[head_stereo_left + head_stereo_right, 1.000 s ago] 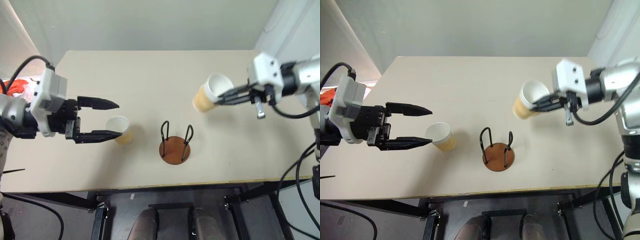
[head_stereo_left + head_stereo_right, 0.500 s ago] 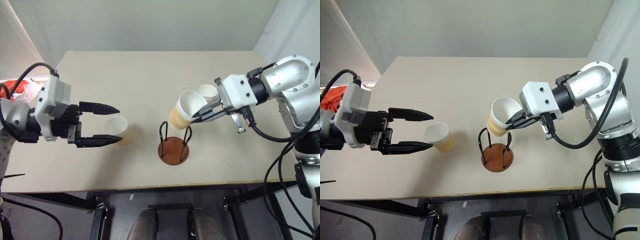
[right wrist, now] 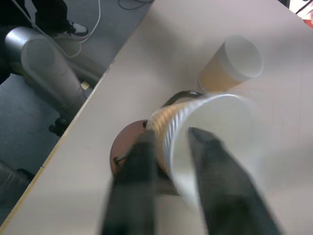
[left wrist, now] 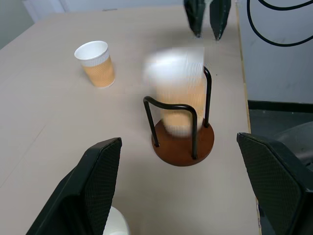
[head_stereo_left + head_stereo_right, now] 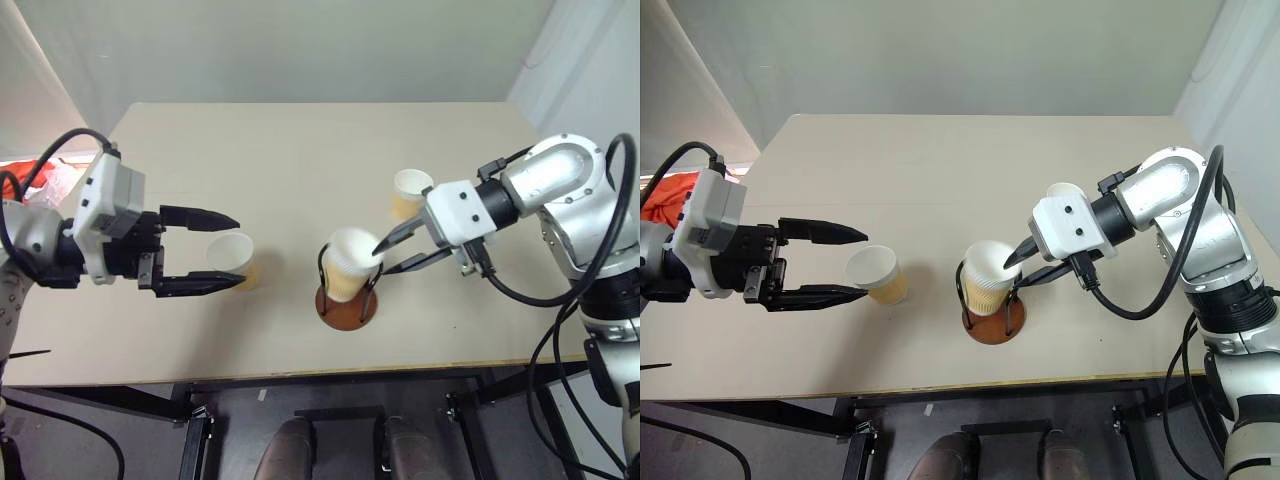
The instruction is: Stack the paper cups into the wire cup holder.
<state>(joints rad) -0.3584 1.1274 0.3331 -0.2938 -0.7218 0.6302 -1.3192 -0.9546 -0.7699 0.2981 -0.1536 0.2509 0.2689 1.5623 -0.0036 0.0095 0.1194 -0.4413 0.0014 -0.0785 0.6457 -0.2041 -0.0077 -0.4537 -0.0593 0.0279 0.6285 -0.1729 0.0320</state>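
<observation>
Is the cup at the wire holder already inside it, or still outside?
Inside. The cup stands upright between the two black loops of the wire cup holder, over its brown base; the right gripper has open fingers beside its rim.

**Cups and holder on the table**

One paper cup (image 5: pixel 989 276) is sitting upright between the wire cup holder's (image 5: pixel 994 322) black loops. Another cup (image 5: pixel 878 274) is standing at its nine o'clock, a third (image 5: pixel 410 190) at two o'clock.

I read this as a lab test bay: bare pale plywood-topped table (image 5: pixel 300 150) on a black metal frame (image 5: pixel 200 440), plain grey-white walls (image 5: pixel 300 50), loose black cables (image 5: pixel 1200 350).
</observation>
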